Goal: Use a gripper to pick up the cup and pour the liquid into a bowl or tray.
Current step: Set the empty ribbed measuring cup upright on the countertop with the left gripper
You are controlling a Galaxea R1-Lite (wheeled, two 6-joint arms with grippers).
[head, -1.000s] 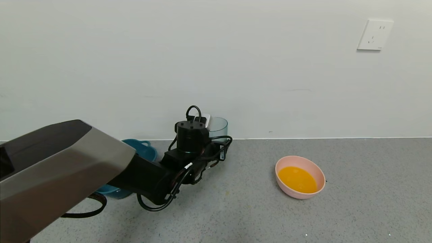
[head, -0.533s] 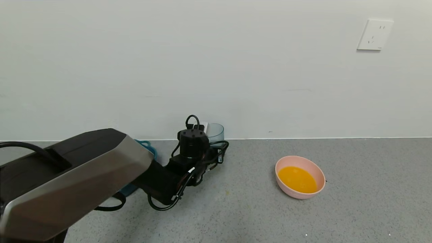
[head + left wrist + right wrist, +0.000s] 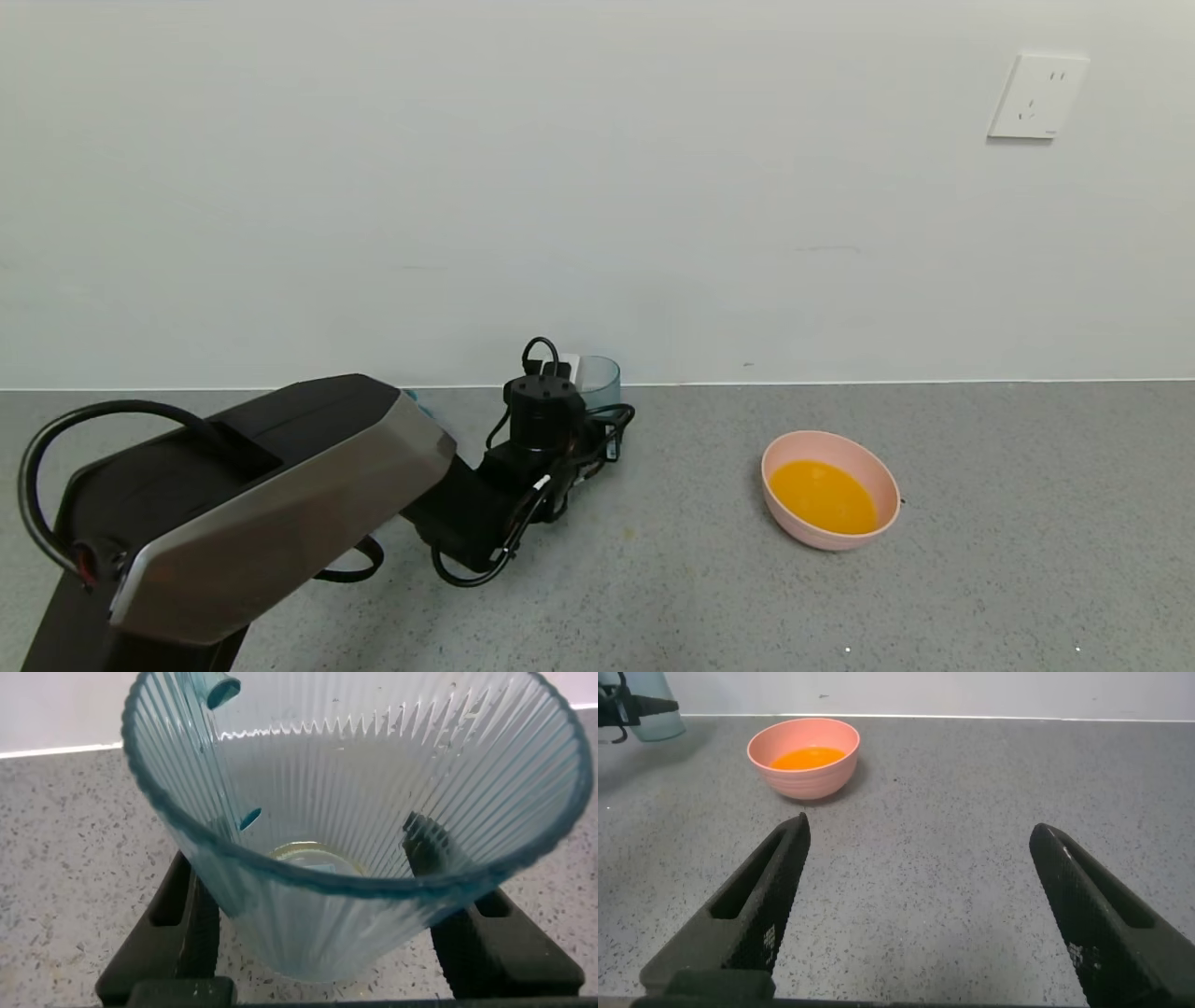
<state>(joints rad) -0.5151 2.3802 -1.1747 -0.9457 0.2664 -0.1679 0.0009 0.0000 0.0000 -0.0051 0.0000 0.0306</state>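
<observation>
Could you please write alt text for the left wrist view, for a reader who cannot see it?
The left gripper holds an upright, pale blue-green ribbed cup between its black fingers, seen from above. The cup looks almost empty and stands over a speckled grey counter.

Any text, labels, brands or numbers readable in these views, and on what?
None can be read.
The cup, bowl and wall outlet carry no visible print.
The small white tags on the left gripper's cables are too small to read.
The right gripper fingers show no marking.
</observation>
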